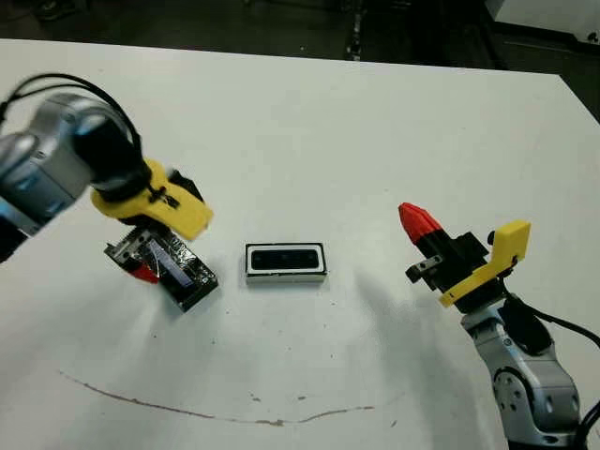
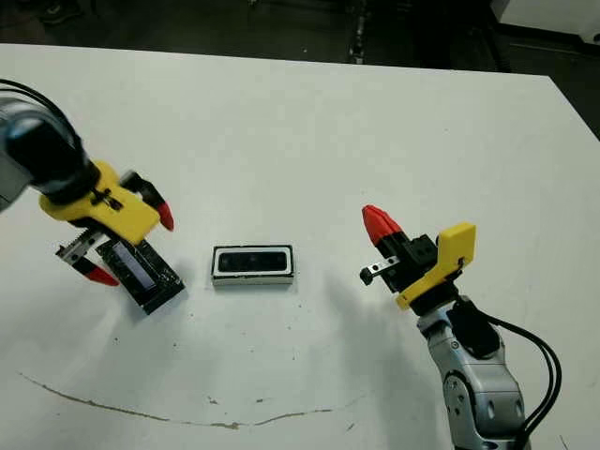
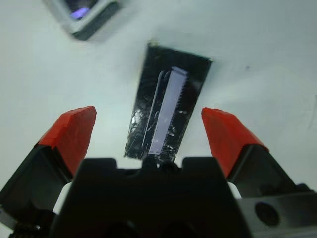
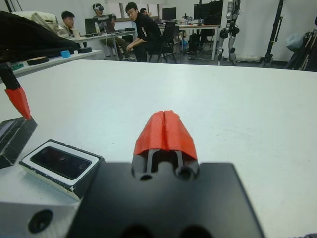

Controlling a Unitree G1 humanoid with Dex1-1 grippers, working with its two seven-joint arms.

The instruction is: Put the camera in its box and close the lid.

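**Camera sat boxed, lid uncovered**

Your left gripper (image 3: 148, 131) hung spread wide over the lid (image 3: 166, 114), flat on the table (image 1: 328, 122). The camera (image 1: 285, 257) lay inside the box (image 1: 286, 274) alongside. Your right gripper (image 4: 165, 130) waited pinched together, empty.

Head stereo pair: high above the white table (image 1: 309, 112), facing forward and down, set back enough to take in both arms; the two eyes differ only by a slight sideways shift.

Left wrist view: close above the lid (image 3: 166, 114), looking down between the left gripper (image 3: 148, 131) fingers; the box (image 3: 84, 15) at one corner.

Right wrist view: low, near table level, looking across past the right gripper (image 4: 165, 130); shares box and lid corner with the others.
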